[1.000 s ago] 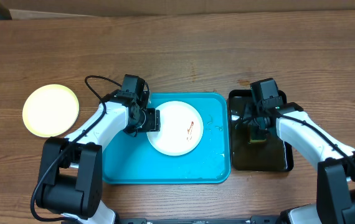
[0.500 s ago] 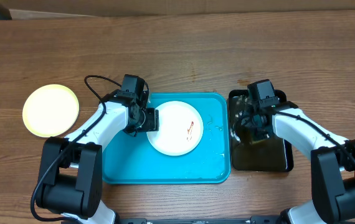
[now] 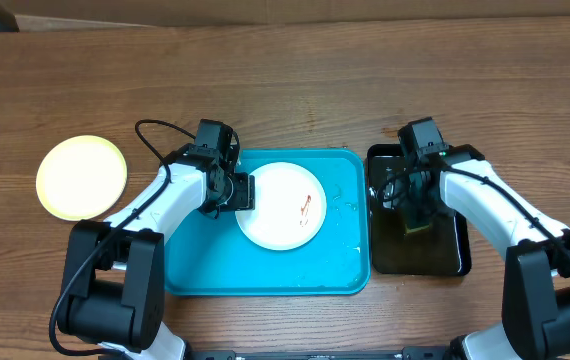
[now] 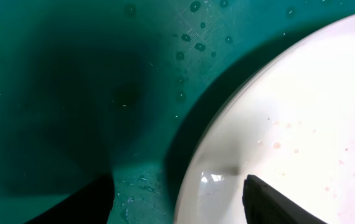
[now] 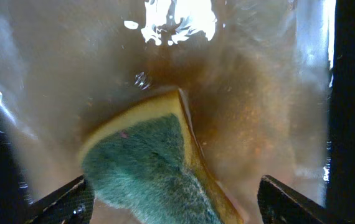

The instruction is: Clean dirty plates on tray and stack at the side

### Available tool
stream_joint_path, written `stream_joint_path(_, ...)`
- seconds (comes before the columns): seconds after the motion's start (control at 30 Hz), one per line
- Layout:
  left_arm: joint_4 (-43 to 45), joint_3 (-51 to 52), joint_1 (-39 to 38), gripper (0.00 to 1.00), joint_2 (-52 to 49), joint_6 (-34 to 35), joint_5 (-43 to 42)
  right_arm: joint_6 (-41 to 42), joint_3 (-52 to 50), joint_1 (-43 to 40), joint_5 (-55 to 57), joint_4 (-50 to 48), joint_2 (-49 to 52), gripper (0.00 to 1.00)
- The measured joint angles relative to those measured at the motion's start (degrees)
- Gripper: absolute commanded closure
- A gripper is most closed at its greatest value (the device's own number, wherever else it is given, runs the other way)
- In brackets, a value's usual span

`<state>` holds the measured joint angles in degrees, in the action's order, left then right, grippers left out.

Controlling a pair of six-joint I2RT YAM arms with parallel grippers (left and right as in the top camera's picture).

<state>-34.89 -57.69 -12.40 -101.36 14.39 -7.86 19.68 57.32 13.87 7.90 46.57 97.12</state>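
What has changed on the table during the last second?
The right gripper closed in on the sponge in the black tray, then backed off slightly with jaws open; the sponge lies free. The left gripper, white plate, turquoise tray and yellow plate stayed as they were.

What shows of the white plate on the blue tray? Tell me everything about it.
The white plate is round, shallow and glossy, like glazed ceramic or plastic. It lies flat in the upper middle of the wet turquoise tray. Right of centre it bears reddish-brown smears, with faint pink specks nearby. The left gripper straddles its left rim, jaws apart: one finger over the plate, the other over the tray. Whether either touches it is unclear.
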Motion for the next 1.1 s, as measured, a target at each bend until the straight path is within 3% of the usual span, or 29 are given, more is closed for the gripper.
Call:
stream_joint_path(0.03,0.00,0.00,0.00,0.36,0.00,-0.02,0.13,0.00,-0.94,0.00,0.00,-0.79,0.00,0.23)
stream_joint_path(0.13,-0.02,0.00,0.00,0.39,0.00,0.00,0.42,-0.13,-3.72,0.00,-0.07,-2.69,0.02,0.45)
stream_joint_path(0.2,0.02,0.00,0.02,0.48,0.00,0.00,0.50,-0.55,-4.42,0.00,-0.22,-2.91,0.02,0.59)
stream_joint_path(0.27,0.26,0.02,0.02,0.52,0.00,0.07,0.61,-0.26,-4.46,0.00,-0.42,-3.10,0.02,0.67)
stream_joint_path(0.37,0.61,0.09,0.00,0.54,-0.02,-0.02,0.63,-0.26,-4.46,0.00,-0.79,-2.86,0.02,0.69)
stream_joint_path(0.5,1.05,0.13,0.00,0.58,-0.02,0.00,0.61,-0.44,-4.46,0.00,-1.14,-2.03,0.02,0.88)
stream_joint_path(0.63,1.33,0.26,0.00,0.73,-0.02,0.04,0.61,-0.33,-4.46,0.00,-1.46,-1.25,0.02,0.90)
stream_joint_path(0.83,1.31,0.39,0.00,0.84,-0.17,0.02,0.61,-0.26,-4.46,0.00,-1.75,-0.94,0.02,0.94)
stream_joint_path(1.0,1.40,0.39,0.00,0.70,-0.28,0.04,0.57,-0.31,-4.46,0.00,-2.56,-0.87,0.02,0.96)
stream_joint_path(1.03,1.53,0.39,0.00,0.64,-0.28,0.02,0.55,-0.39,-4.46,0.00,-2.60,-0.63,0.02,0.96)
stream_joint_path(1.07,1.73,0.39,0.00,0.49,-0.28,0.00,0.55,-0.46,-4.26,0.00,-2.67,0.33,0.02,0.96)
stream_joint_path(1.1,1.88,0.39,0.00,0.43,-0.28,-0.02,0.52,-0.59,-3.91,0.00,-2.95,1.77,0.02,0.96)
